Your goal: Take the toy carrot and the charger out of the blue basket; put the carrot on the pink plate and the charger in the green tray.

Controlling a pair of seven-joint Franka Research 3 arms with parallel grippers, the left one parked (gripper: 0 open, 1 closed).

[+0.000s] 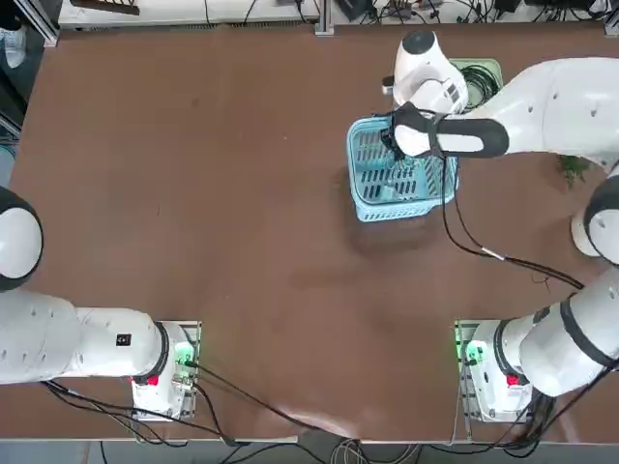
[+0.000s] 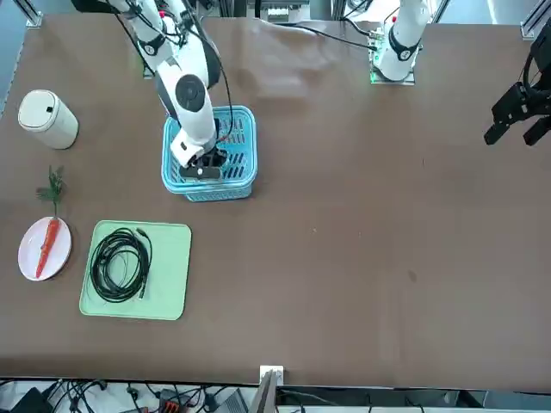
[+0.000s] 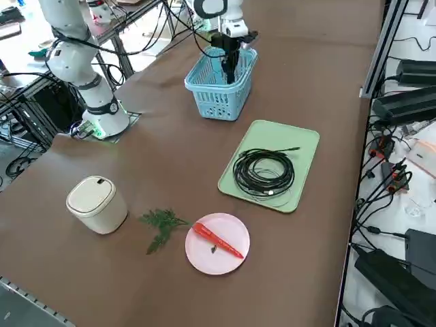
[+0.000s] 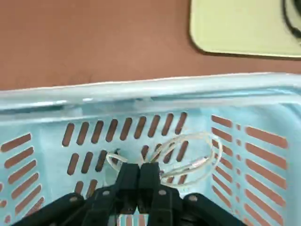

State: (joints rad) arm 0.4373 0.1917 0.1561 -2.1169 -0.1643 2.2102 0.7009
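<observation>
Judging progress first, you can count 1 of the 2 items as delivered: the toy carrot [image 3: 218, 240] already lies on the pink plate [image 3: 235, 225], its red body slanting across the middle. Its leafy green top [image 3: 161, 223] sits over the table just beside the plate, joined to the carrot. The green tray [image 3: 303, 143] holds only a coiled black cable [image 3: 263, 172]; no charger is on it.

That leaves the charger [image 4: 188, 162]. You can see its thin pale cable looped against the slatted wall inside the blue basket [image 4: 155, 92], right by the fingertips; the plug block itself is hidden, so you cannot confirm where it sits.

Look at the right arm now: it reaches out over the table and points its right gripper [image 4: 138, 172] straight down into the basket, near the wall on the tray's side. The wrist view shows the 2 fingers pressed together with no gap between them. The cable's loop runs up to the tips, so they are probably pinching it, but you cannot see a strand between the pads.

Treat the lift out of the basket and the carry to the tray as not yet done.
</observation>
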